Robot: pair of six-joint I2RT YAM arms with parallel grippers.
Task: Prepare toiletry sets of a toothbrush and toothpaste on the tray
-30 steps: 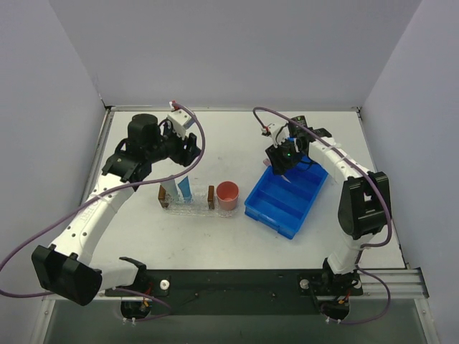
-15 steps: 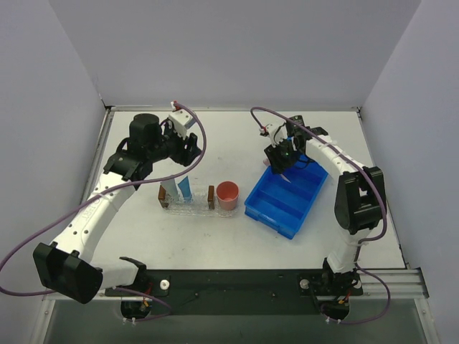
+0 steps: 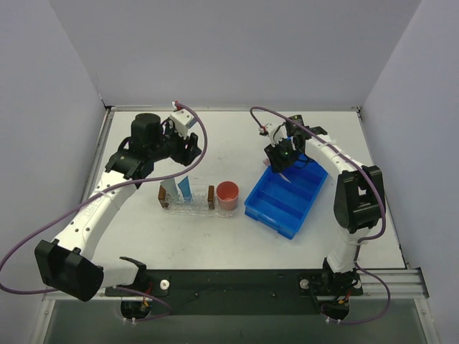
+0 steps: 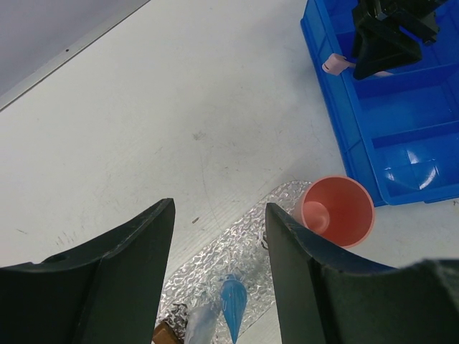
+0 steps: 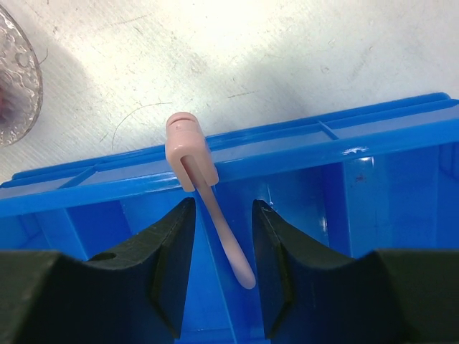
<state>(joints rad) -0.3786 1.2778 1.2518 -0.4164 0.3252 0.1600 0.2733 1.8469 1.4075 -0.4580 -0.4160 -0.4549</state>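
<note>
Right gripper point(image 5: 223, 208) hangs down inside the blue divided bin point(image 5: 344, 154). Left gripper point(image 4: 219, 215) gapes empty above the clear tray point(image 4: 247, 247), with the pink cup point(image 4: 337, 211) just beside the tray's end. Between the right jaws lies the pink toothbrush point(image 5: 188, 147), air showing either side, so not clamped; its head pokes over the bin wall ahead of the fingertips. 2 toothpaste tubes point(image 4: 232, 304) sit on the tray below the left gripper. A pinch on that slim, slanted handle could flick it away.

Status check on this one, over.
Left gripper open, empty, over tray. Right gripper open, astride toothbrush leaning in bin, no grip yet. Both toothpaste tubes on tray. Nothing blocking.
</note>
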